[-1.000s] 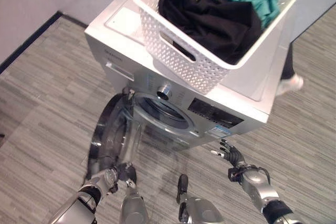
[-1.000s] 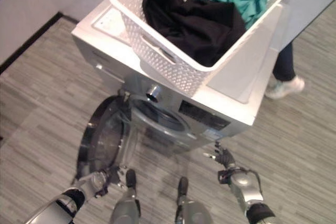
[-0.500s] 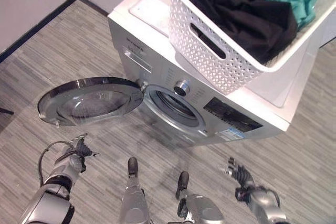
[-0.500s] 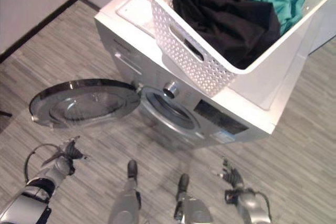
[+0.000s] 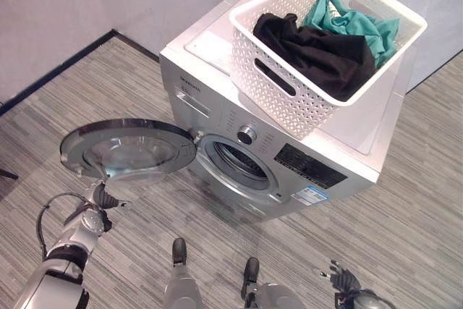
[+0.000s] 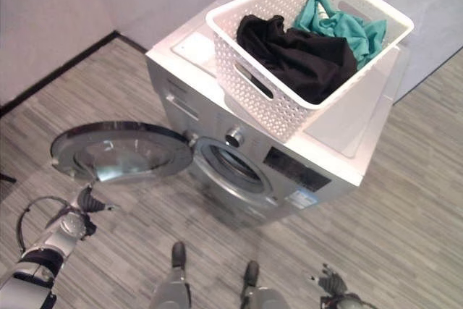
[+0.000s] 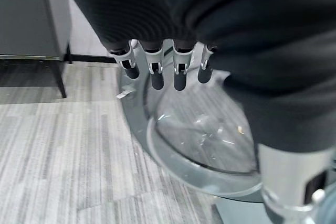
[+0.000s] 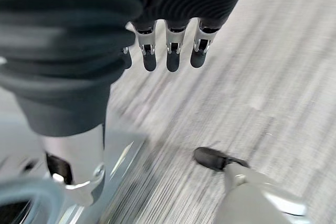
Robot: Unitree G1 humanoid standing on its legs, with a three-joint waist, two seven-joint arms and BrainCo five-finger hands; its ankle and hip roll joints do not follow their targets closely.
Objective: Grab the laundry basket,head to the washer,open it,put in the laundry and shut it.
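A second ago my left robot hand (image 5: 100,199) was at the washer door (image 5: 129,150), half open at lower centre; now the door is swung wide toward centre left, and my fingers hang relaxed just below its rim. My right robot hand (image 5: 346,281) has dropped to the lower right edge.

Left arm comes in from lower left, forearm raised and reaching forward. Left hand (image 5: 99,198) at low left, dark ribbed cover over its back and wrist, fingers (image 7: 180,76) straight in a row, thumb apart, holding nothing. Right hand (image 5: 344,279) low at bottom right edge, wrist bent up, fingers (image 8: 173,56) relaxed and spread, empty.
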